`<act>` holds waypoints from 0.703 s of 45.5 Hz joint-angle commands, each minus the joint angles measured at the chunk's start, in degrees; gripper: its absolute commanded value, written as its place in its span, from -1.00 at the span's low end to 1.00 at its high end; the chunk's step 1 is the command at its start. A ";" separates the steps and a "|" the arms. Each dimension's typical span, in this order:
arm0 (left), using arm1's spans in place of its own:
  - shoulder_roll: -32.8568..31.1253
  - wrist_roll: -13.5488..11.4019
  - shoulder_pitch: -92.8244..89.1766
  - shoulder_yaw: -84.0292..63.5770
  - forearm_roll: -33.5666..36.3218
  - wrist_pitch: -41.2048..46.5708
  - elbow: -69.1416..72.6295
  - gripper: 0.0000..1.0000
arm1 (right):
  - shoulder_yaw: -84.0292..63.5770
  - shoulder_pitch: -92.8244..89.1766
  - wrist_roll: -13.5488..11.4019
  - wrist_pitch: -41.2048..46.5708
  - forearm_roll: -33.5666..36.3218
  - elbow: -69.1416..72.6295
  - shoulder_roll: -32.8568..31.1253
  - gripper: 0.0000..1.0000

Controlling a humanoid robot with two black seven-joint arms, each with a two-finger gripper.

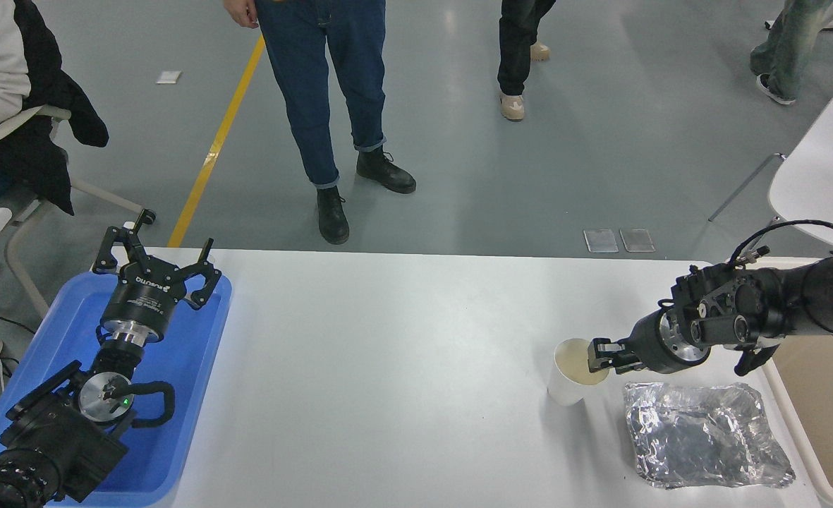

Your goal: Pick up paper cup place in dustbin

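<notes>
The white paper cup (570,375) stands upright on the white table (388,367) at the right, its cream inside showing. My right gripper (598,354) comes in from the right and sits at the cup's right rim, touching or just over it. I see it side-on, so its grip does not show. The beige dustbin (829,416) is at the table's right edge, behind and below the right arm. My left gripper (159,257) is parked open over the blue tray at the lower left.
A crinkled silver foil sheet (705,437) lies just right of the cup, in front of the right arm. The blue tray (190,367) fills the table's left end. People's legs (331,106) stand beyond the far edge. A white round table (825,169) is at the right.
</notes>
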 commanded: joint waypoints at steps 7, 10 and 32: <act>0.00 0.00 0.00 0.00 0.00 0.00 0.00 1.00 | 0.10 1.65 -0.09 0.45 0.52 2.80 -1.86 -1.00; 0.00 0.00 0.00 0.00 0.00 0.00 0.00 1.00 | -0.34 3.23 -0.01 0.45 0.44 5.18 -2.57 -1.00; 0.00 0.00 0.00 0.00 0.09 0.00 0.00 1.00 | -6.66 34.33 0.17 20.04 -0.36 21.36 -8.72 -1.00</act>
